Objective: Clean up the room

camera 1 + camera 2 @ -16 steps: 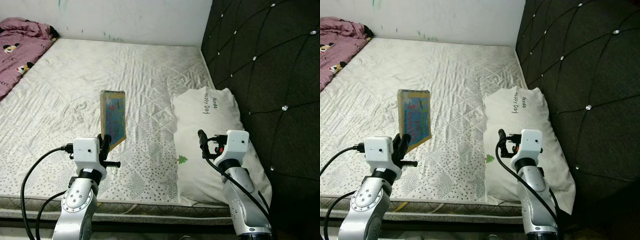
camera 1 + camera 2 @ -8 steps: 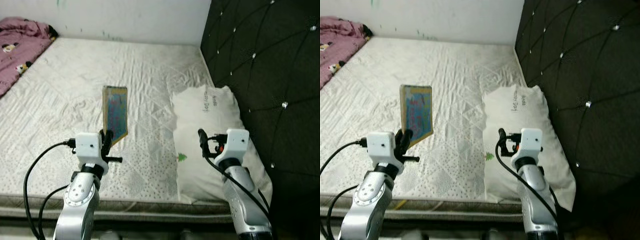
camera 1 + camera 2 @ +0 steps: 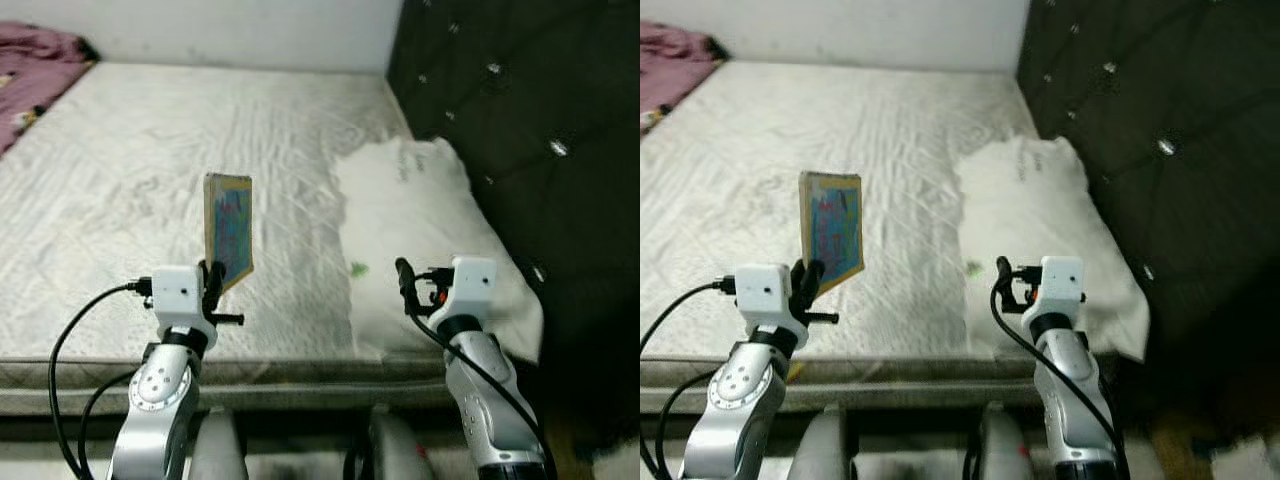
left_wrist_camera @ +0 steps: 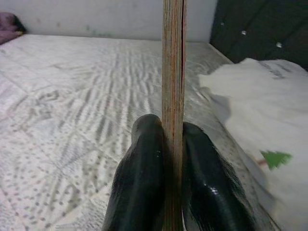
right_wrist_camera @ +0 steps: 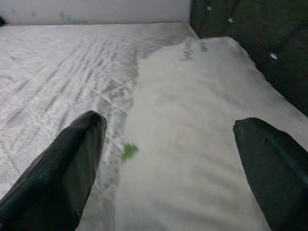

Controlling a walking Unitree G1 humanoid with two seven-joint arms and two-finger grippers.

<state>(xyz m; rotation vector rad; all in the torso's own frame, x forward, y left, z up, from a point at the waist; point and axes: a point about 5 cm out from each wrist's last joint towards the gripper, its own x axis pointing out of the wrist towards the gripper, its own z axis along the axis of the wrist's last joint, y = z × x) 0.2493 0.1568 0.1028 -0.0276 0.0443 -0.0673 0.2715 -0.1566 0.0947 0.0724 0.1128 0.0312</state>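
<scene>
Mattress (image 3: 120, 180) lay bare and wide left of the pillow (image 3: 430, 230). Left gripper (image 4: 166, 159) pinched a book (image 3: 228, 240) upright above the near edge, off the bed. Right gripper (image 5: 168, 159) hung spread over the pillow, empty. Judged: book in carry; next needs a shelf or table. Headboard (image 3: 520, 120) blocked the right.

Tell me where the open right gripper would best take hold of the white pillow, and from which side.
Probably the pillow's near short edge, approached from the near side of the bed, where the right gripper hangs open above it. The pillow lies flat on the mattress with its right side against the dark headboard, so pinching a fold of soft cloth at the near end seems easiest. The left gripper is shut on the book.
</scene>
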